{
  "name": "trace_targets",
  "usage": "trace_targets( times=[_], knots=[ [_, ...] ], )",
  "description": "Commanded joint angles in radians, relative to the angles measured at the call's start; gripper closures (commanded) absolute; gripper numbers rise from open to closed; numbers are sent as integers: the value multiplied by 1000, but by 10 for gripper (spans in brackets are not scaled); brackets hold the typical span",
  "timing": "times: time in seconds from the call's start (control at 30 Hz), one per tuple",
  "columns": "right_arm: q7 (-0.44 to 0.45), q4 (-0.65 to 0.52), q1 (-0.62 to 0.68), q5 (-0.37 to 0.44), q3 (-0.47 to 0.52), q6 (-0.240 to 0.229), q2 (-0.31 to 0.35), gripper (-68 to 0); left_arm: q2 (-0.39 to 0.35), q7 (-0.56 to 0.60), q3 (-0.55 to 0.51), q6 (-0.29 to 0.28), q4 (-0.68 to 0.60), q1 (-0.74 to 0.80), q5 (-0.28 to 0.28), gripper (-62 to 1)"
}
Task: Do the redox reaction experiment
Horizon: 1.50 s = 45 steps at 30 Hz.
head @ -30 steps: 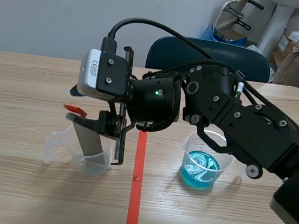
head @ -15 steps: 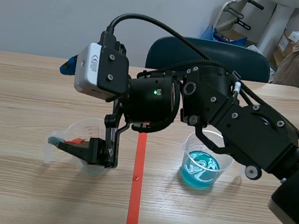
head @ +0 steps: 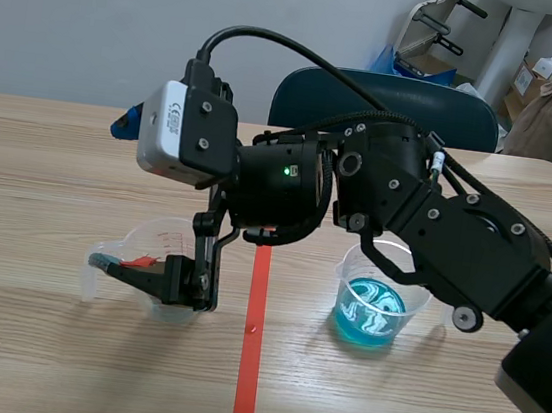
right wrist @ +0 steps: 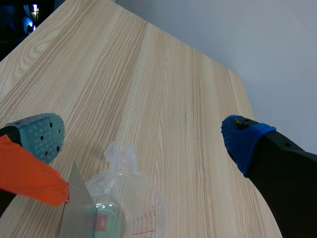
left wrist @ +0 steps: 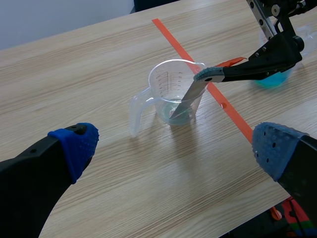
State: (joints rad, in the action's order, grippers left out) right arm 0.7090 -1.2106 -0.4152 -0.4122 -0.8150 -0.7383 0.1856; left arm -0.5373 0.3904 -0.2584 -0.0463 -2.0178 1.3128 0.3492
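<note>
**Free the strip cleanly and leave the cup standing**

Your right tool (right wrist: 142, 138) stands wide open and grips nothing. Its grey-green pad (right wrist: 39, 134) looks to rest against the top end of the metal strip (left wrist: 187, 99), right by the orange tag (right wrist: 29, 173).

The strip leans in the clear measuring cup (left wrist: 166, 87) directly under that tool. Its lower end sits in a shallow pool of teal liquid and its upper end is propped on the rim. The cup stands on the surface (left wrist: 74, 74), just beside the tape line (head: 248, 364).

The strip seems delivered, so the step in hand is probably getting clear of it.

- Move the pad off the strip's end first, then rise.
- Do not sweep sideways: the cup looks light, and a dragged strip could lever it over.
- Mind your forearm. The beaker of blue liquid (head: 372, 309) sits beneath the right arm, well behind the tool.

Your left tool (left wrist: 176, 148) is also fully open and empty, with the cup ahead of it and well apart. If the cup rocks, you could use it to steady the handle.
</note>
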Motion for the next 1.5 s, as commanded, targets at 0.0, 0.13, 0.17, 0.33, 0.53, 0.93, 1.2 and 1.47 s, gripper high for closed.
trace_targets(
  times=[0.0, 0.13, 0.17, 0.33, 0.53, 0.93, 1.2, 1.47],
  knots=[
    [11, -12, -17, 15, 0, -7, -9, -679, 5, 13, 0, -1, -11, -3, 6, -623],
    [11, -12, -17, 15, 0, -7, -9, -679, 5, 13, 0, -1, -11, -3, 6, -623],
    [11, -12, -17, 15, 0, -7, -9, -679, 5, 13, 0, -1, -11, -3, 6, -623],
    [11, -12, -17, 15, 0, -7, -9, -679, 5, 13, 0, -1, -11, -3, 6, -623],
    [9, -12, -17, 15, 0, -7, -9, -679, 5, 13, 0, -1, -11, -3, 6, -623],
    [-1, -12, -17, 15, 0, -7, -9, -679, 5, 13, 0, -1, -11, -3, 6, -623],
    [-7, -12, -17, 15, 0, -7, -9, -679, 5, 13, 0, -1, -11, -3, 6, -623],
    [-7, -12, -17, 15, 0, -7, -9, -679, 5, 13, 0, -1, -11, -3, 6, -623]
  ],
)
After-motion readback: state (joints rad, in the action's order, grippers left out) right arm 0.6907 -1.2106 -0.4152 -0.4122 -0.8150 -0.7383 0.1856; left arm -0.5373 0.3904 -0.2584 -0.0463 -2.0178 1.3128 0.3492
